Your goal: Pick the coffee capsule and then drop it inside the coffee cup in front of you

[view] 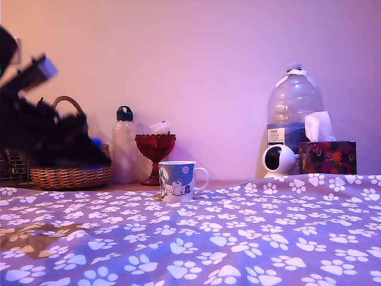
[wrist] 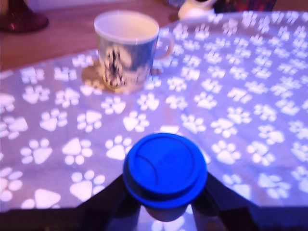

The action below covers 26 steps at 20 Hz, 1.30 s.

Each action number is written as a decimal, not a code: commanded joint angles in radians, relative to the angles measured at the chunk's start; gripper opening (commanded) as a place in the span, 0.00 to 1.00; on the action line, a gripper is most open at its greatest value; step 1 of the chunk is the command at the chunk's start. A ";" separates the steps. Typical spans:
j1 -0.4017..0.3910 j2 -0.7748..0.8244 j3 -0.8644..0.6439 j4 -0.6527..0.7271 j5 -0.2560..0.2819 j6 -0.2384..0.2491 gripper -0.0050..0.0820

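Got the coffee capsule (wrist: pixel 165 169) pinched in the gripper (wrist: pixel 166 204), flat blue end facing the wrist camera, held up off the paw-print cloth (wrist: pixel 240 96). Coffee cup (wrist: pixel 127 48) standing upright further ahead on that cloth, handle to the exterior view's right, mouth open. Red goblet (view: pixel 155 156), bottle (view: pixel 124 145) and wicker basket (view: pixel 70 173) lined up behind it.

Dim purple-pink cast, arm (view: pixel 41 131) motion-blurred, wrist pic soft w/ blur.

Arm raised, blurred; pincer (wrist: pixel 166 211) clamped round coffee capsule (wrist: pixel 165 169).
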 commanded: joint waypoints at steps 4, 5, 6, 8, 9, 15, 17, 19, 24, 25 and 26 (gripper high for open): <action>-0.003 -0.051 0.082 -0.151 0.004 0.003 0.24; -0.003 -0.051 0.105 -0.180 0.004 0.003 0.24; -0.003 -0.051 0.127 -0.208 0.004 0.006 0.24; -0.003 -0.051 0.173 -0.271 0.003 0.014 0.24; -0.003 -0.051 0.196 -0.307 0.003 0.014 0.24; -0.005 -0.046 0.364 -0.529 -0.017 0.021 0.24; -0.005 -0.042 0.422 -0.599 -0.028 0.030 0.24; -0.005 -0.037 0.473 -0.651 -0.043 0.046 0.24; -0.027 0.007 0.568 -0.756 -0.077 0.047 0.24; -0.034 0.024 0.586 -0.776 -0.083 0.047 0.24; -0.042 0.039 0.600 -0.781 -0.090 0.047 0.24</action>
